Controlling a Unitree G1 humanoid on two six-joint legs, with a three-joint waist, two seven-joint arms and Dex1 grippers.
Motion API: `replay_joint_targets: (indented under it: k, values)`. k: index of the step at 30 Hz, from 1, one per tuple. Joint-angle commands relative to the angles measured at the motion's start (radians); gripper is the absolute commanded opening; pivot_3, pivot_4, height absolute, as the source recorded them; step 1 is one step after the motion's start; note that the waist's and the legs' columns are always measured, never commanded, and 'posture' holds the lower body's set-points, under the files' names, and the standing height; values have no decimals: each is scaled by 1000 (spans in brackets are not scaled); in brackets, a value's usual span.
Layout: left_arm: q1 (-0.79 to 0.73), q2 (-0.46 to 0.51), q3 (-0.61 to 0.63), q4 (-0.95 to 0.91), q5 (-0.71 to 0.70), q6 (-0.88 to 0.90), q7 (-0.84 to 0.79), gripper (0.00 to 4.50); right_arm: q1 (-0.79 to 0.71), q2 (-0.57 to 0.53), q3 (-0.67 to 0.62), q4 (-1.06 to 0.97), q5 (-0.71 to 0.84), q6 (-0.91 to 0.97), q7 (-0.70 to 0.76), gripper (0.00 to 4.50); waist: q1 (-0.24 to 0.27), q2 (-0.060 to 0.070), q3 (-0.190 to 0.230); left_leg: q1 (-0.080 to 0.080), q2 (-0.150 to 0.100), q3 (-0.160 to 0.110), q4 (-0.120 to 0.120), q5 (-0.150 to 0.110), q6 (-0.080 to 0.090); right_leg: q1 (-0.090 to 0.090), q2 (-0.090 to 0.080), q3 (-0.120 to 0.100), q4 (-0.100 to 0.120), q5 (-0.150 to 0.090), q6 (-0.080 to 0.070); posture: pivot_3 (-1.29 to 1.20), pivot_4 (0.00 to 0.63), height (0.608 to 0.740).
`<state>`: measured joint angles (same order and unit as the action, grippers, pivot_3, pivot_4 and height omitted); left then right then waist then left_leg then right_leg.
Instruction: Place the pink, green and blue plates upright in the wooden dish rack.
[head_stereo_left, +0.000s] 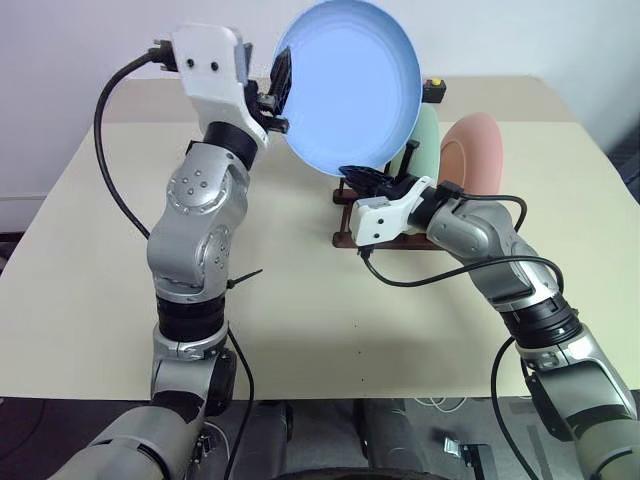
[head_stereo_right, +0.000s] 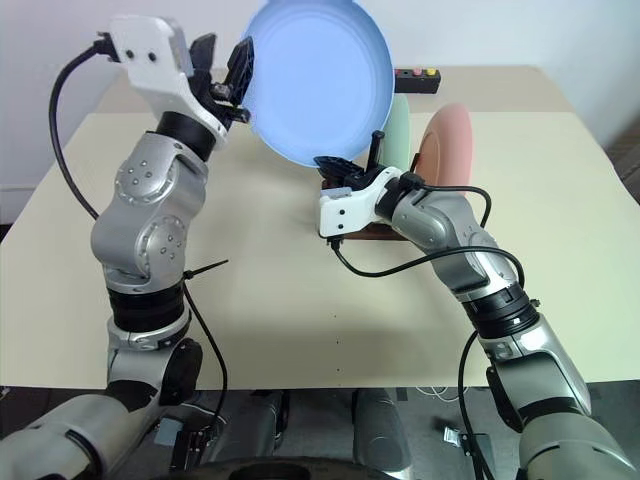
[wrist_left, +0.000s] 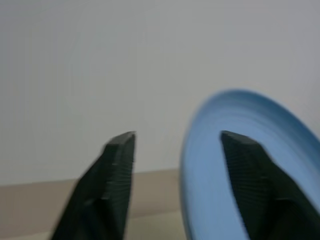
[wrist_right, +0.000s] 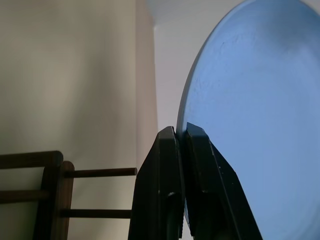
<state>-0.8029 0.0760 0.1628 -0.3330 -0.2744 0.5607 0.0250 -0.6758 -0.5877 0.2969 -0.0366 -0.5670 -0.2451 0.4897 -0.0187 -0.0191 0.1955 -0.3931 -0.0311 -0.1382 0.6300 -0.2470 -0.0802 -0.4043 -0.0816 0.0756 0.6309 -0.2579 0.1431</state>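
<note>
The blue plate (head_stereo_left: 350, 85) is held upright in the air, just in front of the wooden dish rack (head_stereo_left: 345, 215). My right gripper (head_stereo_left: 365, 178) is shut on its lower rim, and the right wrist view shows the pinch (wrist_right: 180, 131). At the plate's left edge my left gripper (head_stereo_right: 226, 62) is open, its fingers apart on either side of the rim (wrist_left: 177, 140). Behind the blue plate, the green plate (head_stereo_left: 428, 140) and the pink plate (head_stereo_left: 480, 150) stand upright in the rack.
A black box with coloured buttons (head_stereo_right: 418, 78) sits at the far edge of the beige table (head_stereo_left: 100, 250), behind the rack. A white wall rises behind the table. Black cables hang from both wrists.
</note>
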Motion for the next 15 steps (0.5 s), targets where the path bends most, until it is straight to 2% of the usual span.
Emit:
replay_joint_targets:
  k: [1,6,10,13,15]
  values:
    - [-51,-5,107,-13,-41,-71,55,4419,-12,3,-19,-22,-5,-16,-23,0,0,0,0,0,0,0,0,0,0,0,0,0,0,0,0,0,150,740]
    - [-69,69,207,58,-27,-121,97,4419,-16,1,-22,-18,-11,-31,-32,0,0,0,0,0,0,0,0,0,0,0,0,0,0,0,0,0,150,740]
    - [-33,178,247,151,-2,-148,71,4419,-27,5,-31,-17,13,-52,-34,0,0,0,0,0,0,0,0,0,0,0,0,0,0,0,0,0,150,740]
    - [59,286,235,224,43,-184,-7,4419,-53,47,-67,-47,137,-52,-13,0,-10,0,0,1,0,0,-1,0,0,0,0,0,0,0,0,0,150,740]
    - [117,325,203,245,55,-215,-63,4419,-58,91,-86,-77,242,-24,15,0,-19,0,0,1,0,0,-1,0,-1,0,0,0,1,0,0,0,150,740]
